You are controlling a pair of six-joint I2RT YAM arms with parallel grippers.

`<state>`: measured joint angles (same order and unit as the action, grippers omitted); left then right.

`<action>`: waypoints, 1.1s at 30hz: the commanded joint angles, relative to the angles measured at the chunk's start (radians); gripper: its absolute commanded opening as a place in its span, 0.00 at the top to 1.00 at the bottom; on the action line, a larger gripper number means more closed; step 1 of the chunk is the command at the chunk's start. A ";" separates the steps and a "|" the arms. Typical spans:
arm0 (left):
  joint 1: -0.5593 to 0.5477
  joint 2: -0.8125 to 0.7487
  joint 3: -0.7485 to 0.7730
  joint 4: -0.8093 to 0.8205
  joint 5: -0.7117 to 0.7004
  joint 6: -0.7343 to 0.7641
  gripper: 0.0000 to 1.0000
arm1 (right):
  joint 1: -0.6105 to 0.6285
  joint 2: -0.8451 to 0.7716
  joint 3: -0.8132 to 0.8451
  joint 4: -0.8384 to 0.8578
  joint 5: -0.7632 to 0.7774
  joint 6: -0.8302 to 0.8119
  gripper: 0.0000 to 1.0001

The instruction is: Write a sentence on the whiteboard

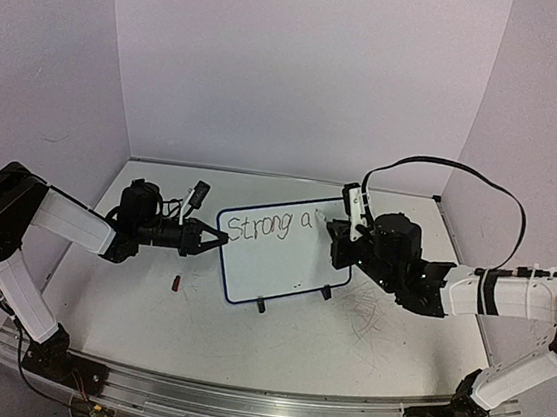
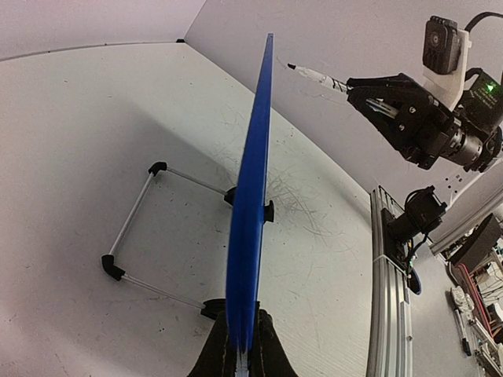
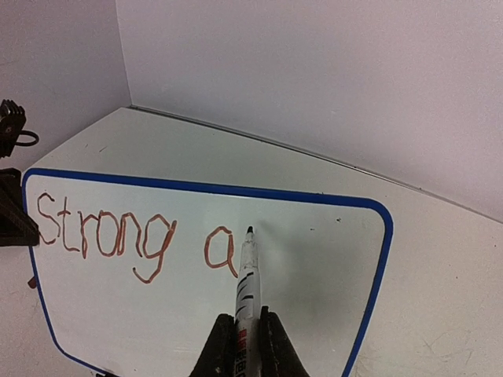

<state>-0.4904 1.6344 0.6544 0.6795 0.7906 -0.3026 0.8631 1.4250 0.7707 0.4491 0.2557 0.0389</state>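
We judge the board [image 1: 282,264], standing on its feet [image 1: 260,306] on the table [image 1: 146,314], light, thin and tippy, so our left gripper [image 1: 209,244] clamps its left edge while our right gripper [image 3: 242,328] pinches the marker [image 3: 246,275], tip just past the letters [image 3: 102,232].

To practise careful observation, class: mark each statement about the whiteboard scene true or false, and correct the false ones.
1. The sentence so far reads "Strong a". True.
2. The left gripper holds the marker. False: it is shut on the whiteboard at its left edge; the right gripper holds the marker.
3. The whiteboard lies flat. False: it stands on edge on its black feet.
4. The marker's tip is just right of the "a". True.
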 commanded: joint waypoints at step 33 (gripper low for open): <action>0.004 -0.017 0.014 -0.085 -0.031 0.057 1.00 | 0.004 0.050 0.042 -0.013 0.038 0.025 1.00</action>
<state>-0.4904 1.6306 0.6544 0.6712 0.7906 -0.2951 0.8638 1.4925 0.8181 0.4491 0.2962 0.0434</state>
